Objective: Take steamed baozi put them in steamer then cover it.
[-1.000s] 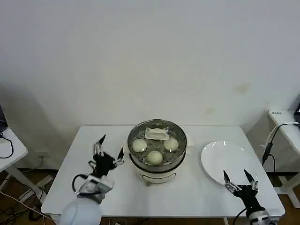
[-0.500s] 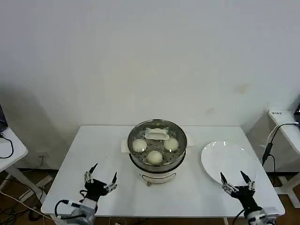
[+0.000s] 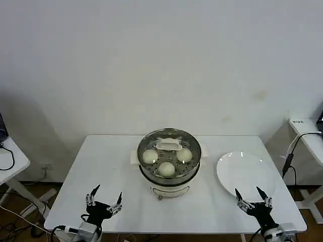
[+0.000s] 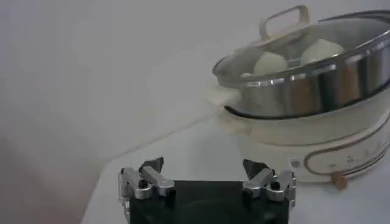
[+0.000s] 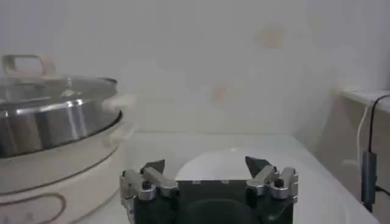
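Note:
The steamer (image 3: 169, 177) stands at the table's middle on its cream base. The glass cover (image 3: 169, 145) lies on it, its cream bar handle toward the back. Three baozi (image 3: 166, 169) show through the glass in the perforated basket. My left gripper (image 3: 104, 200) hovers open and empty near the front edge, left of the steamer. My right gripper (image 3: 254, 198) is open and empty at the front right, just before the plate. In the left wrist view my left gripper (image 4: 204, 167) faces the steamer (image 4: 317, 91). In the right wrist view my right gripper (image 5: 205, 165) has the steamer (image 5: 55, 119) beside it.
A flat white plate (image 3: 245, 174) with nothing on it lies right of the steamer, also seen as the plate (image 5: 231, 159) beyond the right fingers. A side table with a cable (image 3: 290, 161) stands off the right edge. A wall runs behind the table.
My left gripper has drawn back from beside the steamer to the table's front edge. My right gripper has sunk slightly toward the front edge. Steamer and cover have not moved.

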Robot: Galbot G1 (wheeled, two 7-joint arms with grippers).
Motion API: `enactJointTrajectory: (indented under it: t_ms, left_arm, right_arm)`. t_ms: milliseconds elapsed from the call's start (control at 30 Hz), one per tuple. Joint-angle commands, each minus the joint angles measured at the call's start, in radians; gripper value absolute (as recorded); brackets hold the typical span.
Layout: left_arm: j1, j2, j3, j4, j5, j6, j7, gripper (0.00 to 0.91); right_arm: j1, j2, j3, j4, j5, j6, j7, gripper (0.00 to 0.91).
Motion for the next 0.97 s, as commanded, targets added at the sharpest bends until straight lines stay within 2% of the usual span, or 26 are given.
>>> enactJointTrajectory:
  t_ms: [33, 133, 200, 267, 633, 967]
  left_arm:
    - [0.038, -0.002, -0.013, -0.010, -0.032, -0.010, -0.010, 0.907]
    - [0.040, -0.006, -0.002, -0.010, -0.027, -0.010, -0.009, 0.907]
    - [0.039, -0.012, 0.003, -0.008, -0.023, -0.010, -0.008, 0.907]
    - [0.033, -0.009, 0.011, -0.006, -0.009, -0.010, -0.007, 0.907]
    - [0.045, -0.016, 0.013, 0.000, -0.009, -0.010, -0.006, 0.907]
    - [0.041, -0.031, 0.014, -0.007, 0.002, -0.008, -0.001, 0.907]
  right_arm:
    - [-0.007, -0.004, -0.005, 0.002, 0.005, -0.008, 0.009, 0.907]
    - [-0.002, -0.003, 0.000, -0.009, -0.007, 0.006, 0.011, 0.907]
    - [0.000, -0.004, 0.017, -0.015, -0.019, -0.013, -0.023, 0.907]
    - [-0.004, -0.019, 0.017, -0.007, -0.018, -0.024, -0.034, 0.907]
    - [0.017, -0.050, 0.029, -0.012, -0.036, -0.074, -0.035, 0.907]
    - [0.037, -0.050, 0.017, -0.042, -0.055, -0.072, -0.046, 0.907]
